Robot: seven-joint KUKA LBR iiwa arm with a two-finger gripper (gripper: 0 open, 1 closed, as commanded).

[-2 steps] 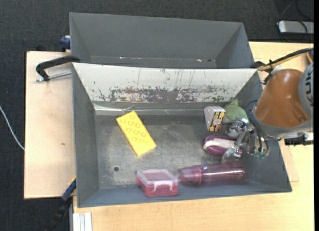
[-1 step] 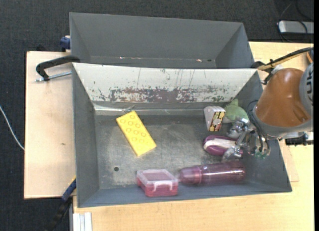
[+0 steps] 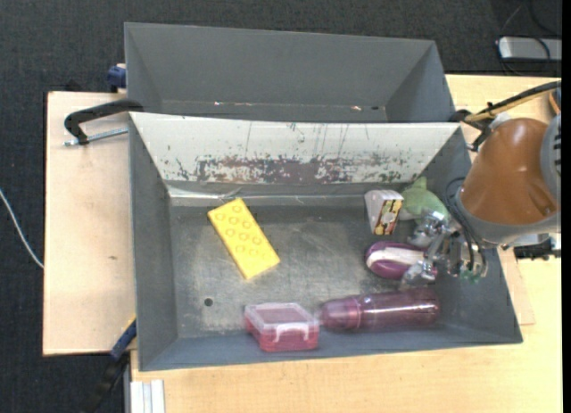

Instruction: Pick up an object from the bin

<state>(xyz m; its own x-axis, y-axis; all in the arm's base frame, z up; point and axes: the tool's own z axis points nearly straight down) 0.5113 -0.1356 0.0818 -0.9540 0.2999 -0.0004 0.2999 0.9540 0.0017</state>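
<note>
Yellow brick, pink box, purple bottle

No legible text — small carton printed (print unreadable).

One camera, high over the grey bin, angled down from its near side.

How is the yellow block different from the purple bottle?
The yellow block is flat, boxy and studded; the purple bottle is long and round. The block lies slantwise, alone at left; the bottle lies along the near wall beside a pink box. Both lie on the bin floor.
</note>
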